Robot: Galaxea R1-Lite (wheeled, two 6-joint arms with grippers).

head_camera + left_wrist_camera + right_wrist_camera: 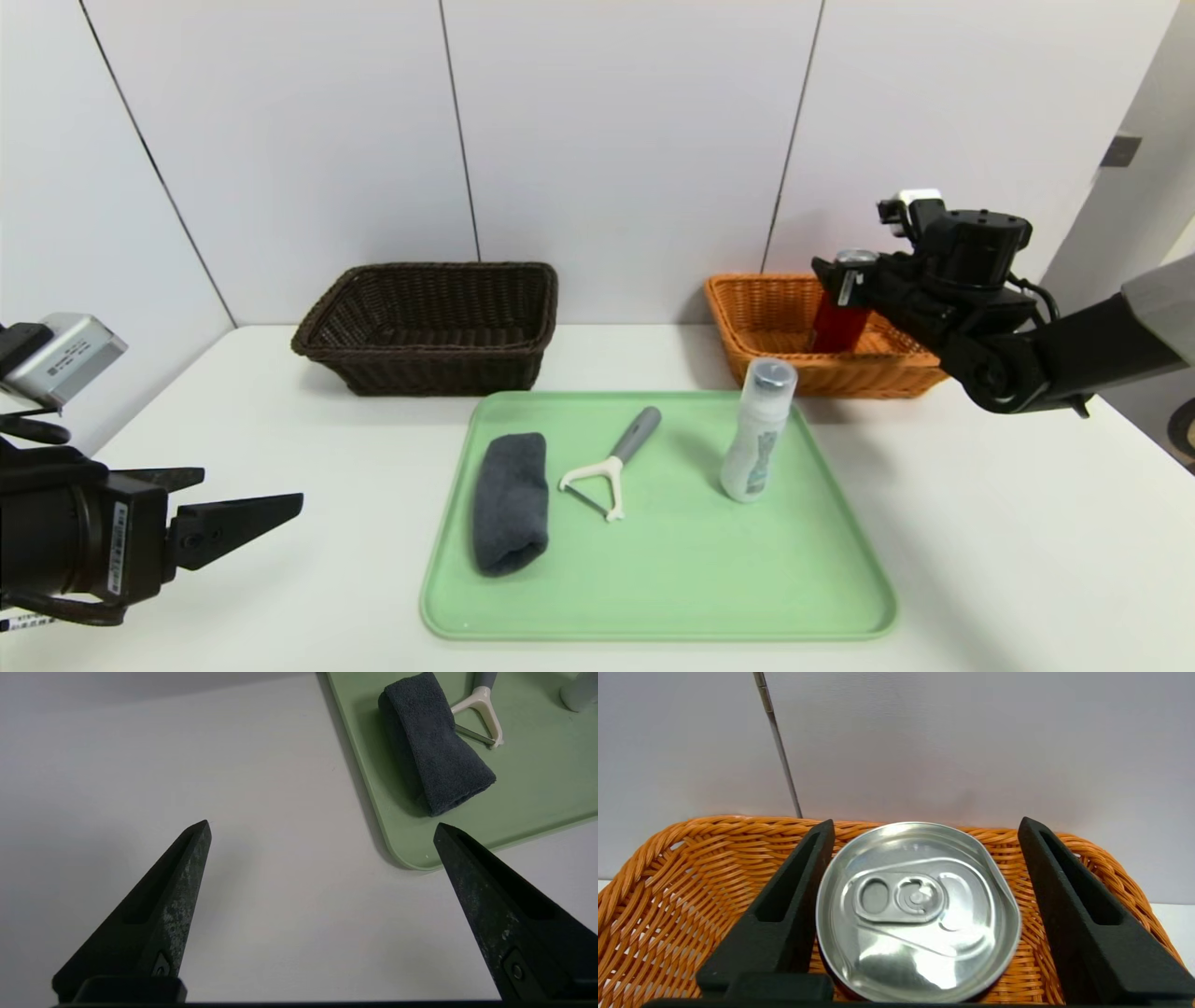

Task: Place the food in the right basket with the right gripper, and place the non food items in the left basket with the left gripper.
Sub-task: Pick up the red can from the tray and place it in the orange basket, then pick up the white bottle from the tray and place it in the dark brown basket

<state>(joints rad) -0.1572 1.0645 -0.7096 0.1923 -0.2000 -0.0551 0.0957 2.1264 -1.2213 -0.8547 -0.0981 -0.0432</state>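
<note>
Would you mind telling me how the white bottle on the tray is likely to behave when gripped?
The white bottle stands upright, tall and narrow, so it probably tips easily if nudged. Its smooth plastic may be slippery, and seems light.

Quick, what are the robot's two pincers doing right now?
Left pincer: open, holding nothing, above the table beside the green tray.
Right pincer: open around the red can, over the orange basket.

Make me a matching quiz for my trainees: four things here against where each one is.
Things:
1 can
2 cloth
3 peeler
4 bottle

Places:
A middle of the tray
B right side of the tray, upright
C in the orange basket
D left side of the tray

Pairs: 1-C, 2-D, 3-A, 4-B
</note>
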